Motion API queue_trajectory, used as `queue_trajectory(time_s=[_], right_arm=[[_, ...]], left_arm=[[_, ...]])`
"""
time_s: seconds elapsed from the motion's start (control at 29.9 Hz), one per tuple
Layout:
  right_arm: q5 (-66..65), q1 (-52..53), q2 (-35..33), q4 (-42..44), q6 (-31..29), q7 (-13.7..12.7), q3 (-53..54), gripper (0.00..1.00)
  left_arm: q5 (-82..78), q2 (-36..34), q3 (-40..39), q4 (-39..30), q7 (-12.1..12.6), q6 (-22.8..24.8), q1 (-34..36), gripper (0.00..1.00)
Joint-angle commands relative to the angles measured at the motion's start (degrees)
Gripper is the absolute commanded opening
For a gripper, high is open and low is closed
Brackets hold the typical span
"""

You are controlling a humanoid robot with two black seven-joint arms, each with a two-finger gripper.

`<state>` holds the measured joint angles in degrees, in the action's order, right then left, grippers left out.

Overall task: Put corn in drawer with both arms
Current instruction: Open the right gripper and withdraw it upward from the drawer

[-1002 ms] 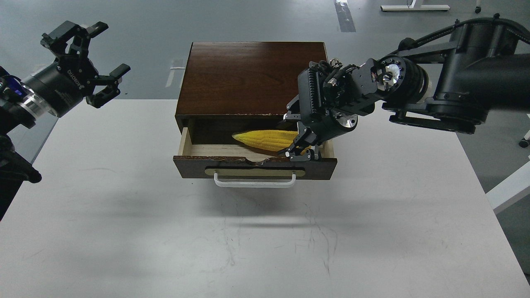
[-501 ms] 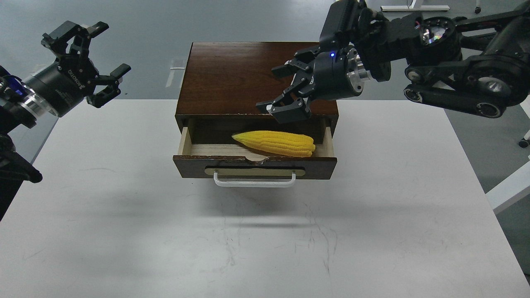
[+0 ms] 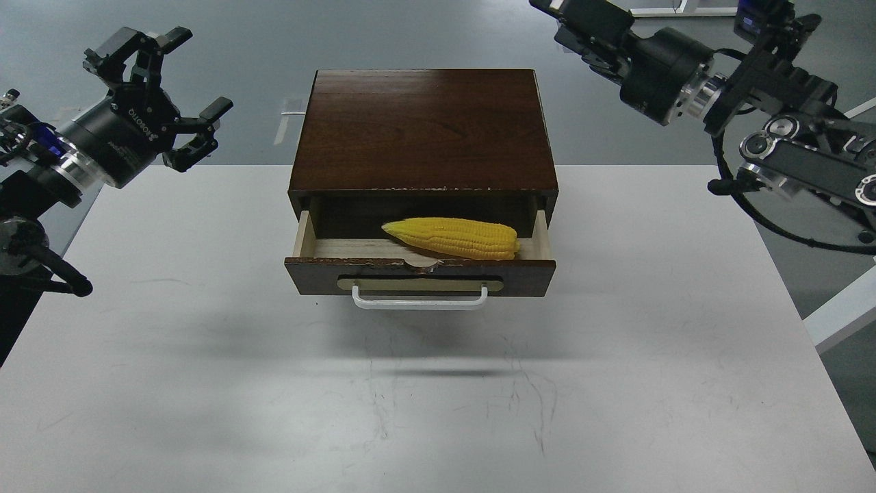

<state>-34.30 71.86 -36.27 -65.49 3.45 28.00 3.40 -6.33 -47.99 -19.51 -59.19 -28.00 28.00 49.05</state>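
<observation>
- We see the corn (image 3: 453, 237) lying on its side inside the open drawer (image 3: 419, 272), on the pale wood floor, with its pointed tip to the left and its thick end near the drawer's right wall.
- The lower edge of the corn is hidden behind the dark front panel of the drawer, so we cannot tell how much of it touches the floor.
- The back part of the drawer is in deep shadow under the cabinet (image 3: 423, 127), and we cannot make out what is behind the corn there.
- The drawer is pulled out only partly; its white handle (image 3: 419, 299) hangs over the grey counter (image 3: 438, 397).
- Our left end effector (image 3: 161, 89) hangs in the air at the upper left, well apart from the cabinet. Its fingers (image 3: 212, 109) are spread wide and they hold nothing.
- Our right end effector (image 3: 558, 15) is at the top right, above and behind the cabinet, well apart from the corn. Its far end is cut off by the top edge of the view, so we cannot tell if the fingers are spread or closed.
- The right arm (image 3: 787, 137) is also cut by the right edge, and the left arm (image 3: 41, 171) by the left edge.
- A black cable (image 3: 773, 219) loops below the right arm; where it ends is out of view.
</observation>
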Motion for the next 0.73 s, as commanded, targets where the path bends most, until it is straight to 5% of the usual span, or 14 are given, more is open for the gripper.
queue_trajectory(time_s=[0.0, 0.17, 0.7], right_arm=[[6.88, -9.19, -0.12, 1.77, 0.07, 0.00, 8.64, 1.00], [15.83, -21.21, 1.28, 2.21, -0.02, 0.00, 19.00, 1.00], [17.78, -35.47, 8.14, 2.82, -0.19, 0.00, 28.33, 1.00]], left_arm=[[0.09, 1.06, -0.09, 0.31, 0.00, 0.00, -0.27, 0.98], [0.70, 2.81, -0.96, 0.92, 0.00, 0.00, -2.99, 0.98], [2.02, 6.42, -10.55, 0.92, 1.63, 0.00, -10.29, 0.98]])
